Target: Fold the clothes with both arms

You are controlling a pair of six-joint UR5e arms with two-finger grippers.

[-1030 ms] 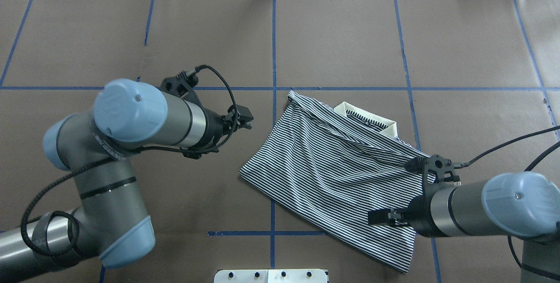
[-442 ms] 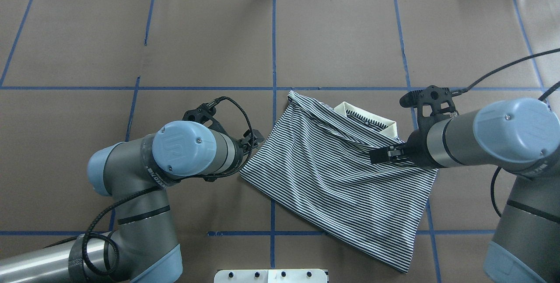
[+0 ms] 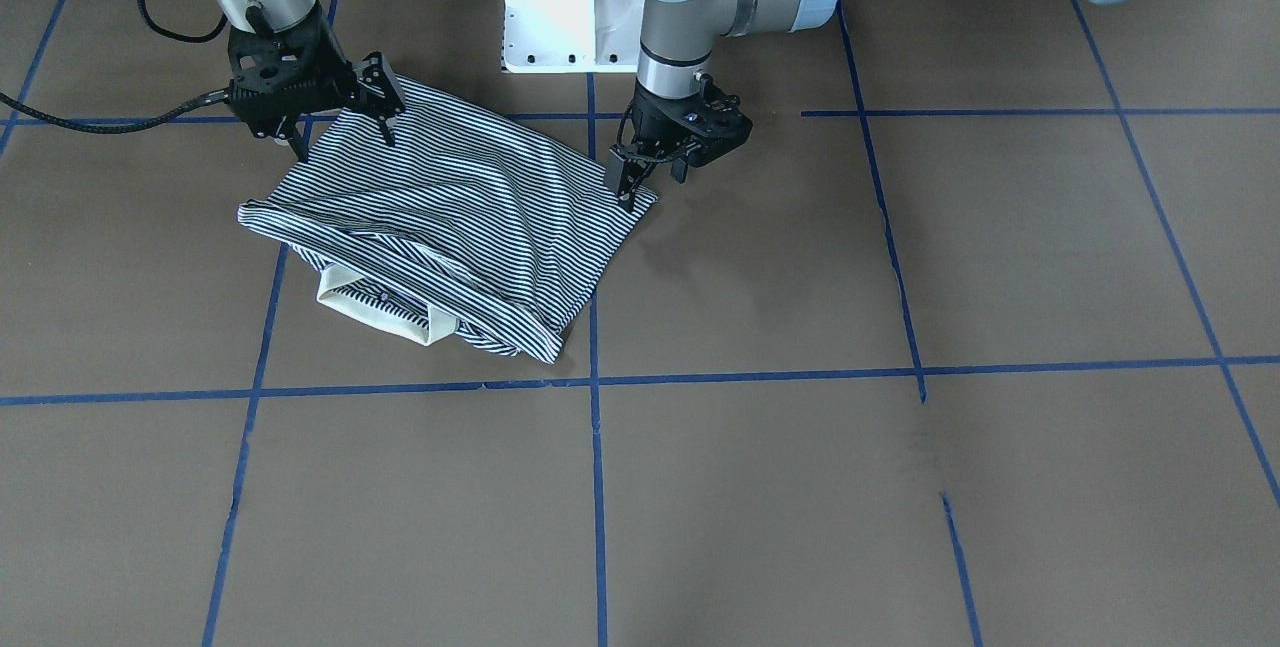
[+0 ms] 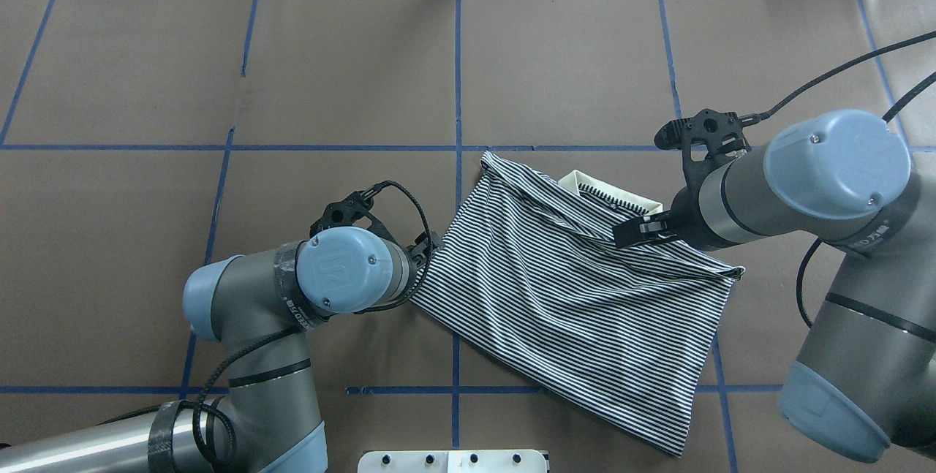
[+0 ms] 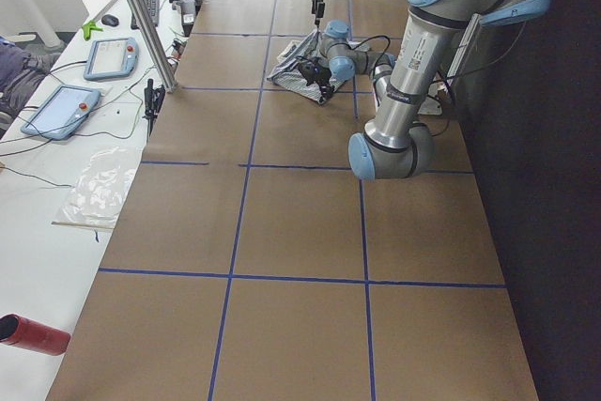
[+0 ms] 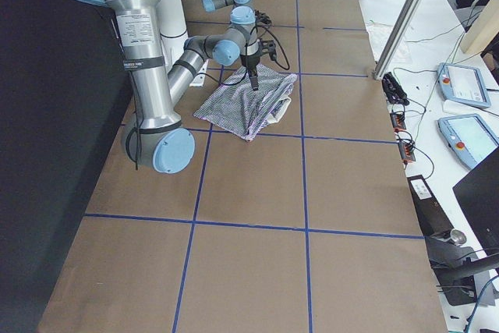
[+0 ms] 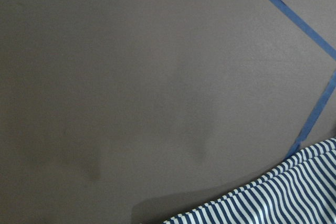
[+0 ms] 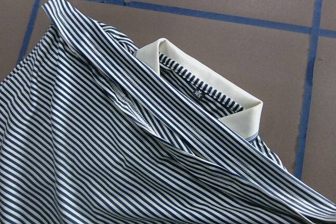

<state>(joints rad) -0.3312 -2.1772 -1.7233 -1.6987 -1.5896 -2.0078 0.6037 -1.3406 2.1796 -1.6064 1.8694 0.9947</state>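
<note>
Lying folded and rumpled on the brown paper-covered table (image 4: 351,56), the striped polo shirt (image 4: 570,297) sits mostly just right of the centre blue tape line (image 4: 458,78). It slants from a far left corner down to a near right corner close to the robot's edge of the table. Its cream collar (image 4: 636,206) pokes out on the far right side, and a striped fold drapes across the cloth just near of it. The right wrist view shows a small dark tag (image 8: 197,94) inside the neck.

The left arm (image 4: 344,272) bends in from the near left, and the left gripper (image 3: 628,185) points down at the shirt's left corner, its tips at the edge of the cloth. Its fingers are spread wide apart and do not pinch the fabric. The left wrist view shows bare paper with a strip of striped edge at its lower right.

The right arm (image 4: 804,180) reaches in from the right. The right gripper (image 3: 342,139) hangs above the shirt's right part, near the collar, with its fingers (image 3: 385,130) spread wide apart and nothing between them.

The white pedestal base (image 3: 560,7) stands at the near edge, close to the centre line.
</note>
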